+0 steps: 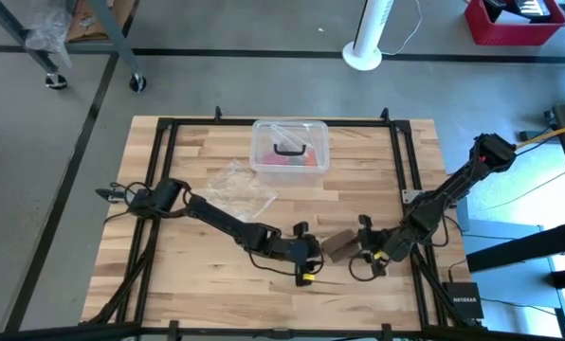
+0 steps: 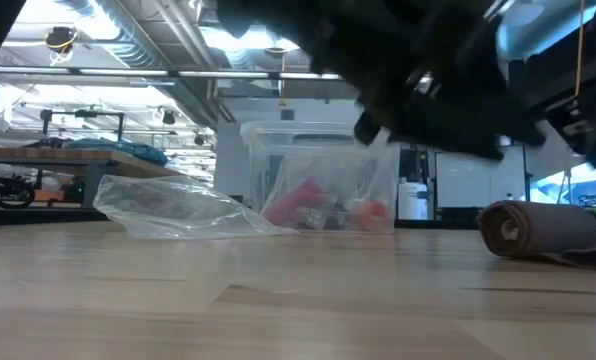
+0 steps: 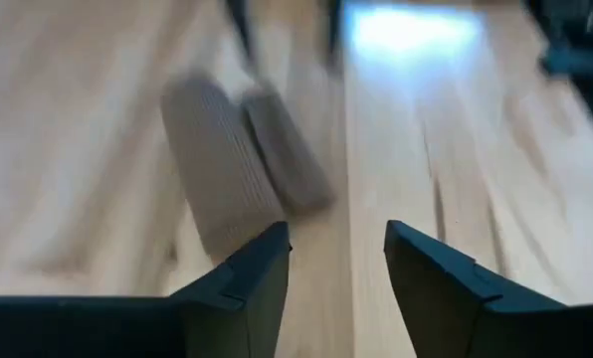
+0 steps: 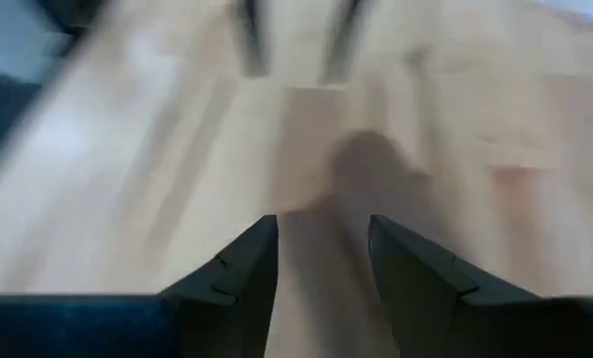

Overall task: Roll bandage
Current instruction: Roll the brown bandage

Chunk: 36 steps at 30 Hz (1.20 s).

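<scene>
The bandage [image 1: 337,244] lies rolled into a short brown cylinder on the table [image 1: 207,284], between the 2 grippers and toward the near edge. In the low view the roll [image 2: 538,230] rests on its side with a loose flap of fabric trailing flat from under it.

The left gripper [image 1: 308,251] sits just beside the roll. Its 2 fingers [image 3: 247,283] stand parted with bare wood showing in the gap, and nothing is between them: the jaws are released. From this wrist view the bandage [image 3: 232,164] lies just ahead of the fingertips and off to one side of the gap, apart from both tips.

The right gripper [image 1: 368,244] is at the other end of the roll. Its fingers [image 4: 239,267] are also spread, with a blurred tan shape running up from the gap. Whether that is the bandage's tail and whether the jaws touch it I cannot tell, but nothing is visibly clamped, so they read as open.

Open wood lies on the far side of the left jaws. Well beyond both grippers sit a plastic bag [image 1: 237,189] and a clear box [image 1: 289,147] near the far edge. The black frame rail [image 1: 408,180] runs beneath the right arm
</scene>
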Each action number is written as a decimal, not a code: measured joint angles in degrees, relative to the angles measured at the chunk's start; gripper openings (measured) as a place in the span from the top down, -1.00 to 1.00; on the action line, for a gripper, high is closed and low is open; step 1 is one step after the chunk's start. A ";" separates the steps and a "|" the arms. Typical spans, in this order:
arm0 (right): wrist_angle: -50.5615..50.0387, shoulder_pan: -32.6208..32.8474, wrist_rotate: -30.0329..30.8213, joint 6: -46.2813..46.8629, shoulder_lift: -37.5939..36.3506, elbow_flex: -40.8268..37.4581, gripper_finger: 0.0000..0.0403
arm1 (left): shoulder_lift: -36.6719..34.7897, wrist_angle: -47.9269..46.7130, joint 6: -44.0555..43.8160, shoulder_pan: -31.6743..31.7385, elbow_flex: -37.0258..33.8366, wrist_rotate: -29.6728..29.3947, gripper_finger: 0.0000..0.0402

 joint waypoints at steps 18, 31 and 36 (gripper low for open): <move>2.06 2.21 -0.88 4.26 12.38 -1.17 0.20 | 8.05 15.15 -4.29 5.44 0.05 -5.60 0.26; 2.32 3.63 -10.82 6.64 15.47 2.63 0.20 | 8.07 14.90 -4.00 5.50 0.13 -5.64 0.29; 2.26 6.11 -14.24 8.14 15.47 3.48 0.20 | 8.07 14.88 -4.02 5.50 0.13 -5.64 0.29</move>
